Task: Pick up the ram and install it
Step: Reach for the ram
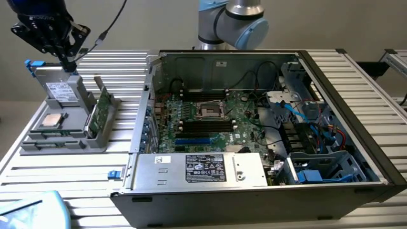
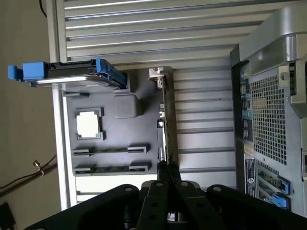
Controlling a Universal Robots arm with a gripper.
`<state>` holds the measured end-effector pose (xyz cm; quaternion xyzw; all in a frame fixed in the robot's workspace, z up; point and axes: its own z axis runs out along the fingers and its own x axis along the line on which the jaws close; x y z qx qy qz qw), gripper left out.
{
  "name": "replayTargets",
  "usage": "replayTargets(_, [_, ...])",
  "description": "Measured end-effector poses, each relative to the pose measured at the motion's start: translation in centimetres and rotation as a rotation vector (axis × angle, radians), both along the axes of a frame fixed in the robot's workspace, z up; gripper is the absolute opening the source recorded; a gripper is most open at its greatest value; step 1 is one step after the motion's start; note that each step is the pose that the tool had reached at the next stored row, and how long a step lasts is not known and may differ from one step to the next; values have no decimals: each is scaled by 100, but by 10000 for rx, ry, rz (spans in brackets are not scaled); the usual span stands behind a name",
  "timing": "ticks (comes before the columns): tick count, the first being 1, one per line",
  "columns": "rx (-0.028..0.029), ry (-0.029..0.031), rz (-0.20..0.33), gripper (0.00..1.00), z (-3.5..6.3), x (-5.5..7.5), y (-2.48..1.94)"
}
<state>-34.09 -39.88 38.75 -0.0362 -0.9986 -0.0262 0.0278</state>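
Note:
My gripper (image 1: 68, 66) hangs high over the grey parts tray (image 1: 95, 143) at the exterior view's left, fingers pointing down and closed together with nothing between them. In the wrist view the gripper (image 2: 166, 167) shows its fingertips meeting, with the tray (image 2: 120, 139) far below. Two narrow slots in the tray hold thin sticks on edge, which look like the ram (image 2: 109, 150) (image 1: 52, 135). The open computer case (image 1: 356, 157) holds the big green motherboard (image 1: 210, 119) with dark memory slots (image 1: 205, 126).
The tray also carries a hard drive in a blue caddy (image 1: 60, 88) (image 2: 72, 74), a square processor (image 1: 52, 120) (image 2: 89, 124) and a broader green card standing on edge (image 1: 98, 114) (image 2: 163, 120). A power supply (image 1: 203, 169) sits at the case's front. Cables crowd the case's right.

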Motion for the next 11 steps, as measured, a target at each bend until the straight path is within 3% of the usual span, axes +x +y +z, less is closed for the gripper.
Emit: replayTargets(11, [28,1,0,11,-18,-503,0])
